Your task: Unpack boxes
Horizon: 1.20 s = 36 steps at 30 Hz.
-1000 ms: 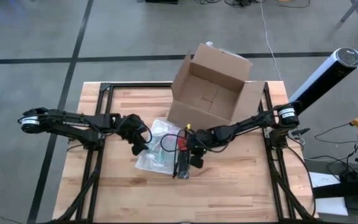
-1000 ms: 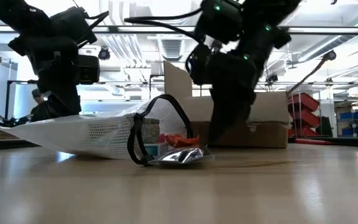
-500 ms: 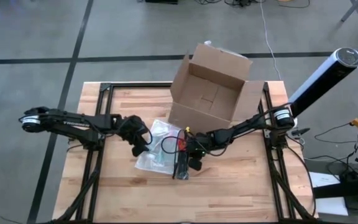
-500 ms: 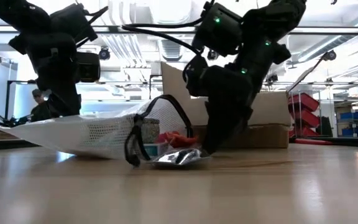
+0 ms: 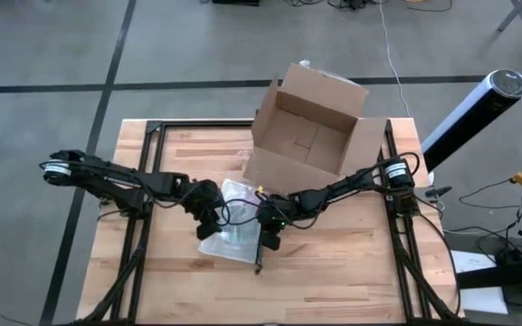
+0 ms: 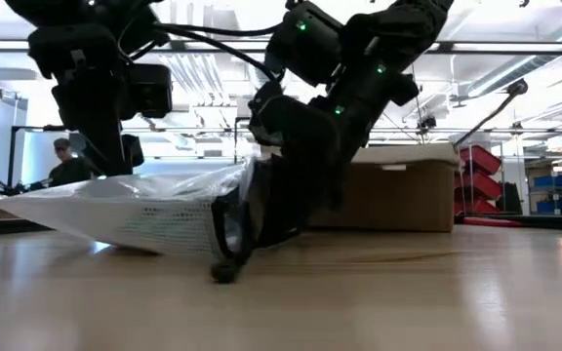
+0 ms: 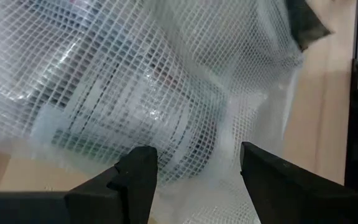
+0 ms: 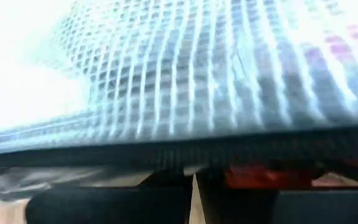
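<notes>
Right gripper [image 5: 266, 237], shut on translucent mesh zip pouch [image 5: 227, 237], shifted lower-left; left gripper [image 5: 208, 215] half-open over it; brown cardboard box [image 5: 308, 136] already emptied.

mesh zip pouch [image 5: 231, 224] on wooden table [image 5: 352, 272]

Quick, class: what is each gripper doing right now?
Left gripper: open, over the mesh pouch.
Right gripper: shut, at the pouch's edge; grip unclear.

Grey concrete floor [image 5: 43, 54], black lines
</notes>
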Motion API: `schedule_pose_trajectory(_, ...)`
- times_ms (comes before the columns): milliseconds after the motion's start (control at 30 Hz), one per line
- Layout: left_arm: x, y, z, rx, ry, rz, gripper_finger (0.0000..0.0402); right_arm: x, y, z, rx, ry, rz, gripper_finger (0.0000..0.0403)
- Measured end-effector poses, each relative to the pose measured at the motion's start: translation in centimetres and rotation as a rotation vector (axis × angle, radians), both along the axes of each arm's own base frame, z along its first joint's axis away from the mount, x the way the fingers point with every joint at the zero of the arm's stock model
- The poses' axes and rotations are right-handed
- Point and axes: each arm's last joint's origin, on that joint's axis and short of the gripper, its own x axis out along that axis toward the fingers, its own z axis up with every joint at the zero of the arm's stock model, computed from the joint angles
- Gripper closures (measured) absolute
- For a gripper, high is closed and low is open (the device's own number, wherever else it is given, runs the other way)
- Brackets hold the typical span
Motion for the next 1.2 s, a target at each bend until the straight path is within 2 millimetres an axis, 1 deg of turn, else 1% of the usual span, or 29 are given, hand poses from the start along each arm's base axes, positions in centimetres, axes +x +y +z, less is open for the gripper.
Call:
schedule_pose_trajectory(267,1.2,-0.2,0.3,0.015,0.006,-0.035,0.019,0.4,-0.1,0.5,0.005,-0.02,-0.002,0.0403)
schedule_pose_trajectory(533,0.7,-0.1,1.0,0.027,0.019,-0.036,0.0197,1.0,-0.3,2.4,0.013,-0.106,-0.016,0.0403)
schedule_pose_trajectory(733,0.9,-0.1,1.9,0.034,-0.024,-0.048,0.0193,1.8,-0.5,3.5,0.012,-0.141,-0.012,0.0403)
schedule_pose_trajectory(967,1.7,-0.2,3.6,0.049,-0.087,-0.07,0.0186,2.1,-1.0,3.3,0.005,-0.15,-0.013,0.0403)
schedule_pose_trajectory(1200,2.4,-0.2,5.1,0.069,-0.158,-0.084,0.0192,2.2,-1.5,3.4,0.003,-0.157,-0.023,0.0403)
